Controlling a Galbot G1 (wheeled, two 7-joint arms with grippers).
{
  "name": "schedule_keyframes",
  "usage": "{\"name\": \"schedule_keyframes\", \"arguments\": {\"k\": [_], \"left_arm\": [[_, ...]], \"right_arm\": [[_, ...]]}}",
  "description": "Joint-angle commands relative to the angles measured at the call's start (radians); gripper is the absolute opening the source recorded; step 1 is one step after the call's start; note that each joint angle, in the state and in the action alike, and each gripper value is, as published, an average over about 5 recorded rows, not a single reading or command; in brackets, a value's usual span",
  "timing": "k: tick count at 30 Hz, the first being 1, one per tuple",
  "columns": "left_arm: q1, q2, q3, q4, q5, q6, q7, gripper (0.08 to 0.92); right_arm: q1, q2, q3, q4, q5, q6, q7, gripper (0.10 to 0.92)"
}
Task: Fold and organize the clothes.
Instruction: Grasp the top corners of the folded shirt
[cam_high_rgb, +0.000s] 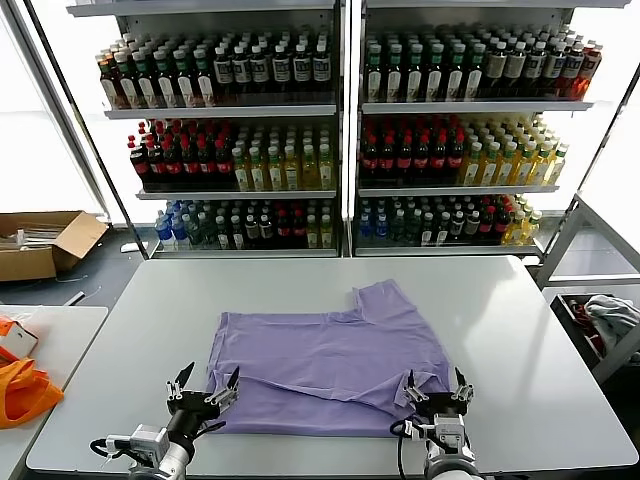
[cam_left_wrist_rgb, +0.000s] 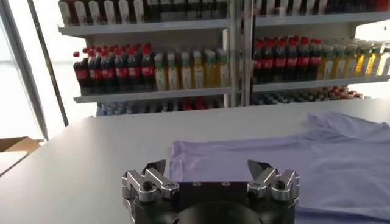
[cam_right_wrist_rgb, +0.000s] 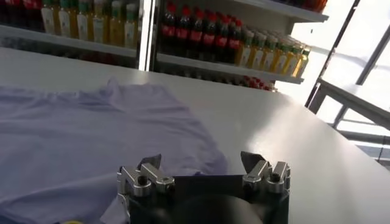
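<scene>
On the white table (cam_high_rgb: 520, 330), a lavender T-shirt (cam_high_rgb: 320, 365) lies partly folded; left gripper (cam_high_rgb: 205, 392) and right gripper (cam_high_rgb: 437, 388), wide open and empty at its near hem, risk pinching only one layer.

Bright daylight flooding through blown-out windows beside the tall metal drink shelves (cam_high_rgb: 345, 130), pale glossy tabletop (cam_high_rgb: 520, 330) softly reflecting it (faint shadows only), wrist views mildly soft.

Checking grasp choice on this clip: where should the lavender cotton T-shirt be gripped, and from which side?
Probably the far left corner and far right sleeve of the lavender cotton T-shirt, approached from the robot's side. It lies flat on the white table, and the open left gripper and open right gripper already flank its near edge.
</scene>
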Motion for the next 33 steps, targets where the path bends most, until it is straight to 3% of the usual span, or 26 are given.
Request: {"name": "schedule_keyframes", "arguments": {"k": [1,6,14,25,33], "left_arm": [[-0.326,0.124,0.100,0.260,-0.067,0.012,0.124,0.823],[-0.469,0.175,0.129,0.401,-0.129,0.013,0.114,0.823],[-0.639,0.170,0.172,0.595,-0.166,0.029,0.065,0.822],[-0.684,0.144,0.202,0.672,-0.179,0.040,0.050,0.823],[-0.647,0.140,0.194,0.641,-0.184,0.056,0.044,0.823]], "right_arm": [[0.364,-0.046,-0.035,-0.218,0.101,-0.018,-0.137,0.823],[0.528,-0.107,-0.067,-0.343,0.146,-0.039,-0.201,0.823],[0.695,-0.055,-0.108,-0.574,0.187,-0.028,-0.178,0.823],[0.775,0.036,-0.090,-0.780,0.183,0.002,-0.183,0.823],[0.774,0.073,-0.061,-0.846,0.163,0.024,-0.195,0.823]]}}
